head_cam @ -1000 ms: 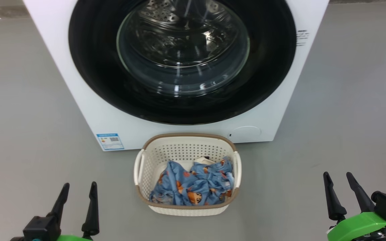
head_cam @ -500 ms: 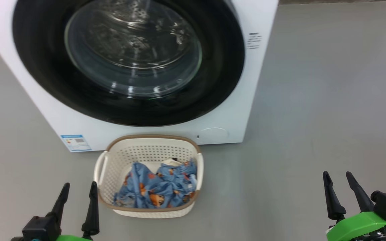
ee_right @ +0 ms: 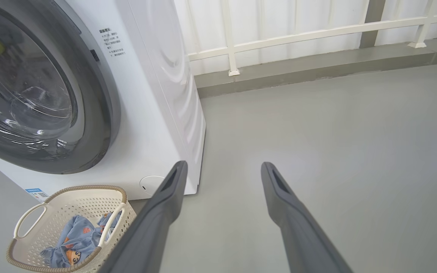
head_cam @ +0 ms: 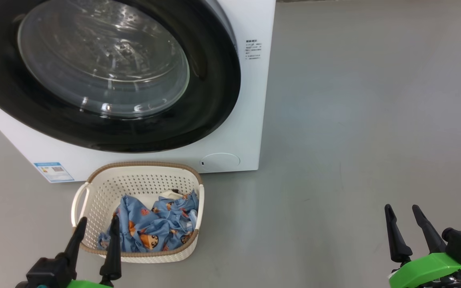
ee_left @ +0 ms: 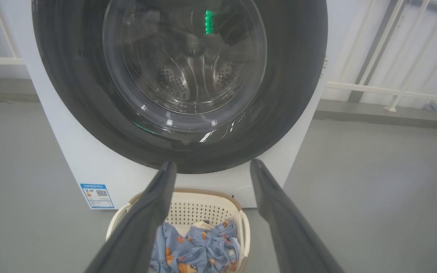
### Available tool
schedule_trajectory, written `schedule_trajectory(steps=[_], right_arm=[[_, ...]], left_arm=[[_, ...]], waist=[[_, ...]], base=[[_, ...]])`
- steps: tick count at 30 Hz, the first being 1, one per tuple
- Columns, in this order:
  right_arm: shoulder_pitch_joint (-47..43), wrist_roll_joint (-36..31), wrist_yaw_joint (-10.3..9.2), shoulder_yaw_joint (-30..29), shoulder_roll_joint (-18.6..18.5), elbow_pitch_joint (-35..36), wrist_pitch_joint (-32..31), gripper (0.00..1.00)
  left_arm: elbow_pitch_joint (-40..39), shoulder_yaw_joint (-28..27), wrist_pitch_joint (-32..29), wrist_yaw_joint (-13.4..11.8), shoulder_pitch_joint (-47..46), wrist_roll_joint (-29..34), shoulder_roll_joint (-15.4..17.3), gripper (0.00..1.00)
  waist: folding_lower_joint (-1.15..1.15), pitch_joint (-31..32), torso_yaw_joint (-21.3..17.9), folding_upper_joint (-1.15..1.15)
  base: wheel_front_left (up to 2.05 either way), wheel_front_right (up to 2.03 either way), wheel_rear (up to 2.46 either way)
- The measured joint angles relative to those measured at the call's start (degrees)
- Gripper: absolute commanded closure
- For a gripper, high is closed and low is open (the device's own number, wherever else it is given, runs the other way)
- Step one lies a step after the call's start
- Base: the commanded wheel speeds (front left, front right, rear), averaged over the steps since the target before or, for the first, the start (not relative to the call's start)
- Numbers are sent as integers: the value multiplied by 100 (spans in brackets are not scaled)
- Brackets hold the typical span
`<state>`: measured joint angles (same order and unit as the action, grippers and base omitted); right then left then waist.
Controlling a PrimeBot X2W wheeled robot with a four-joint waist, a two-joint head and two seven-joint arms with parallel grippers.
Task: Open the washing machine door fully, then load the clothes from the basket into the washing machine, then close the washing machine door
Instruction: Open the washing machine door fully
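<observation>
The left claw (head_cam: 99, 219) and the right claw (head_cam: 401, 207) are both hanging wide open, holding nothing.
The big white boxy front-loading washing machine (head_cam: 250, 100) is standing on the grey floor (head_cam: 354, 120), its large round glossy black door (head_cam: 214, 80) with the domed glass window standing slightly ajar from the front. The small cream-white perforated plastic basket (head_cam: 142, 165) with a brown rim is sitting on the floor just before the machine, below the door, between a blue label sticker (head_cam: 53, 171) and a round flap (head_cam: 219, 161). The light-blue printed clothes (head_cam: 150, 228) are lying bunched inside it over a cream cloth. In the head view, the left claw's fingertips are overlapping the basket's near corner. A white railing (ee_right: 229, 38) is running behind the machine.
</observation>
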<state>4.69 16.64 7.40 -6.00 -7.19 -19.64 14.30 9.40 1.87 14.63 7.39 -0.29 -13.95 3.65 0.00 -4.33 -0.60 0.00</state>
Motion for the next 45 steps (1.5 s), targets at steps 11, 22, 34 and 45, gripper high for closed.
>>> schedule_trajectory(steps=[11,22,34,45], right_arm=[[10,74,0,158,57,75,0,100],[989,2061,0,-289,385,1010,31,100],[2807,5074,0,122,19,968,45,100],[3985,6819,0,1294,-1103,322,-842,100]], left_arm=[[25,11,0,0,-1,-8,-5,0],[2,9,0,0,-65,-83,-77,0],[-34,187,0,0,-633,-222,-142,0],[-14,499,0,0,-957,-571,-155,0]], waist=[[0,44,8,0],[0,-75,73,0],[0,-499,371,0],[0,-939,872,0]], base=[[4,4,-9],[0,0,0],[0,0,0],[0,0,0]])
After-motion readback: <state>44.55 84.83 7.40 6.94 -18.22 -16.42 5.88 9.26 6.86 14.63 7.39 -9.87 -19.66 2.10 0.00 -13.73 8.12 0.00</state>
